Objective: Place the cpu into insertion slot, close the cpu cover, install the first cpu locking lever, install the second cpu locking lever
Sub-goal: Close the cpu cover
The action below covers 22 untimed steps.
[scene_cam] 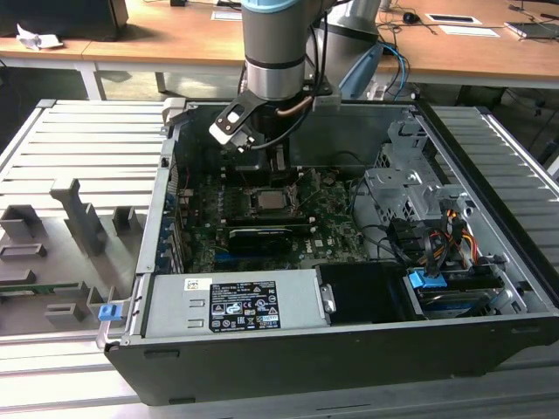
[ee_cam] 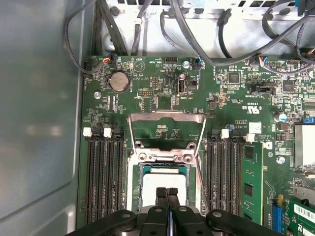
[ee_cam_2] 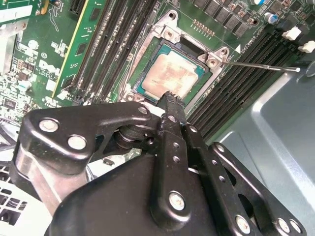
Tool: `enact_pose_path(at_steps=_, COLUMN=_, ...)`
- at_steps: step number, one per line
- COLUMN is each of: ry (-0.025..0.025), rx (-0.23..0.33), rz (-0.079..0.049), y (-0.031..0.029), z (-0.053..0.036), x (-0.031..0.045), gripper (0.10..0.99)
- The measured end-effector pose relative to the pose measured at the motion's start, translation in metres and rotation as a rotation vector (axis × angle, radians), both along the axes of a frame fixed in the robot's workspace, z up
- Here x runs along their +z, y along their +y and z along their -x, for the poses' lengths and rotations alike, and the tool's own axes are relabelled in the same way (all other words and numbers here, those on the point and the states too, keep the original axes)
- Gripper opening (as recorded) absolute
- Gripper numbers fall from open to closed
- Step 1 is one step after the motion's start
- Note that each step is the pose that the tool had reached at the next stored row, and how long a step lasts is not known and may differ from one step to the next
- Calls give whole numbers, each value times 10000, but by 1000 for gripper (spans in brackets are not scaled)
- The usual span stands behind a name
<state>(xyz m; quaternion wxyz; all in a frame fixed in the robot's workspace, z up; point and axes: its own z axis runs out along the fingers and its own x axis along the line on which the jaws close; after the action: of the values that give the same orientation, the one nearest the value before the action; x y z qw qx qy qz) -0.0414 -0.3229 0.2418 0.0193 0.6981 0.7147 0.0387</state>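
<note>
One cpu (ee_cam_2: 170, 78) is seen seated in the one slot (ee_cam_2: 171, 30), right at the tips of the claw (ee_cam_2: 171, 98). The claw's two fingers are pressed together, with nothing held between them. One cover (ee_cam: 167, 117) is stood open just beyond the slot from the claw, one thin lever (ee_cam_2: 261, 64) is seen jutting out sideways clear of the fingers, and one round battery (ee_cam: 118, 81) is mounted farther out.
</note>
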Motion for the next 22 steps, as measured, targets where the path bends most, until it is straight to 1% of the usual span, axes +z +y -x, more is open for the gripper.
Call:
enact_pose_path(at_steps=11, ry=1, rx=0, rz=2, y=0, z=-1, x=22, gripper=106)
enact_pose_path(at_steps=17, ry=0, rx=2, rz=0, y=0, z=-7, x=66, gripper=106)
enact_pose_path(at_steps=22, ry=1, rx=2, rz=1, y=2, z=-9, x=239, gripper=106)
